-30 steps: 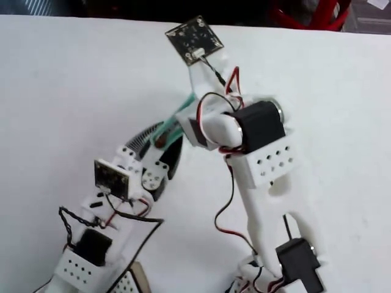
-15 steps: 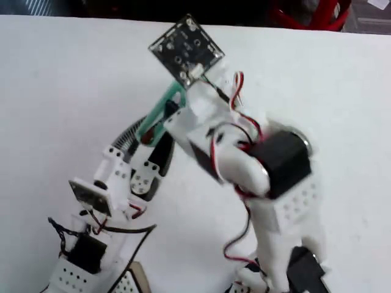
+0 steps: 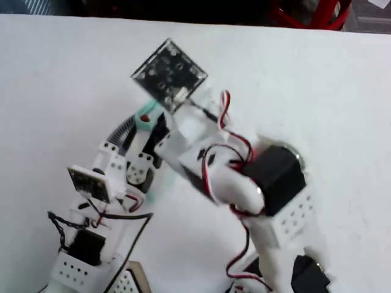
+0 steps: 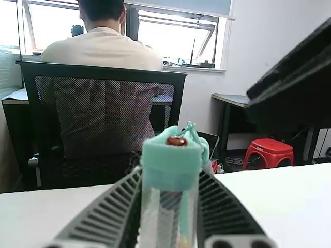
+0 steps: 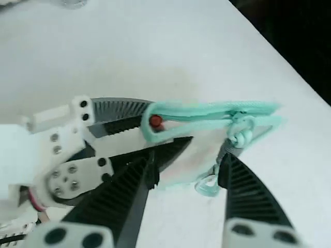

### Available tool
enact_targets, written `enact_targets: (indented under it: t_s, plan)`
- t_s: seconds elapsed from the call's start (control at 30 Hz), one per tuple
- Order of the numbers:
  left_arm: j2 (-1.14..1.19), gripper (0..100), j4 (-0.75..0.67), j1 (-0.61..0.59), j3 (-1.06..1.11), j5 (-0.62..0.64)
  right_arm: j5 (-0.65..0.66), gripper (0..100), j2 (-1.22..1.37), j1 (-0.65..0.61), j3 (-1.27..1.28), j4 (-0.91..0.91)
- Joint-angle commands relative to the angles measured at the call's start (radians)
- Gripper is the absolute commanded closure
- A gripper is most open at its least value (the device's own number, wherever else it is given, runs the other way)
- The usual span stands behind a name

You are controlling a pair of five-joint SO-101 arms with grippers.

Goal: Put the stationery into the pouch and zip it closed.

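Observation:
A teal-edged clear pouch with a small red item inside stands on edge between the ribbed black fingers of my left gripper, which is shut on its end. In the right wrist view the pouch stretches away from that gripper, and its teal zip cord hangs between the fingertips of my open right gripper. From above, a bit of the pouch peeks out beside the right arm's camera board.
The white table has free room on the left and far right. Past its far edge stands a red stool. A wooden block corner sits by the left arm's base.
The right arm has swung left and lower over the pouch, now covering most of it. The left arm and pouch have shifted left and turned slightly.

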Motion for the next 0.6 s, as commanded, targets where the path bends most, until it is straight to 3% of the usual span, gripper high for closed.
enact_targets:
  t_s: [0.0,0.13,0.57]
  plan:
    - [-0.008,89,-0.008,0.002,-0.011,0.014,-0.018,80.8,-0.018,-0.067,-0.084,-0.021]
    - [-0.008,89,-0.012,0.002,0.026,0.012,-0.109,80.8,0.05,-0.07,-0.103,-0.039]
    - [-0.01,89,-0.008,-0.004,0.029,0.012,-0.118,83.0,0.163,-0.039,-0.106,-0.039]
